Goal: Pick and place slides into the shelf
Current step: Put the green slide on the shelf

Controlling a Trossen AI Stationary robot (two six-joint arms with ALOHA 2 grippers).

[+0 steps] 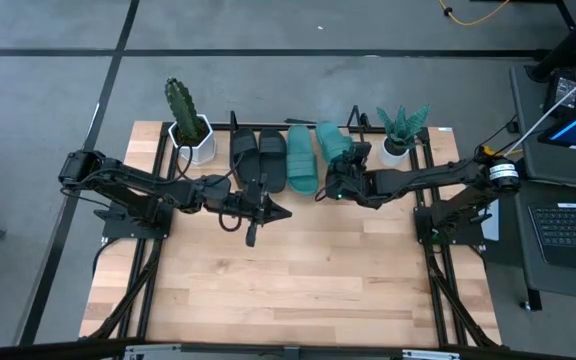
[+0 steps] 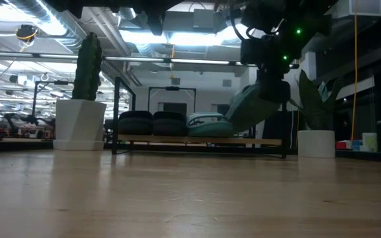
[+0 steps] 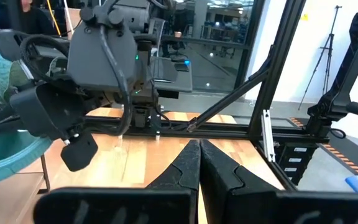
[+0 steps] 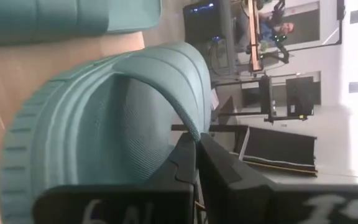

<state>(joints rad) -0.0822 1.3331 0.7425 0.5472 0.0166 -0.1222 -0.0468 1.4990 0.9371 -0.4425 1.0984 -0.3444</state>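
The shelf [image 1: 298,130] stands along the far edge of the table [image 1: 288,290], between two white pots: a cactus pot [image 1: 192,138] at its left end and a leafy plant pot [image 1: 398,148] at its right end.

Three slides lie flat on the shelf board, side by side. Counting from the cactus pot: a black slide [image 1: 244,157], a second black slide [image 1: 272,158] touching it, then a teal slide [image 1: 302,158] just beside that one.

The fourth slide [image 1: 333,143], also teal, sits at the shelf's right end, nearest the leafy plant. In the low view it is tilted, toe end raised off the board and heel end down at the board beside the flat teal slide (contact with the board cannot be confirmed).

The right gripper [image 1: 340,180] is at this tilted slide, on the table side of the shelf. Its fingers [image 4: 188,158] are pinched nearly together on the edge of the slide's wide strap, as the right wrist view shows, so it has hold of the slide.

The left gripper [image 1: 268,212] hovers above the table, near the shelf front below the black slides. Its fingers [image 3: 191,171] are pressed fully together with nothing between them.
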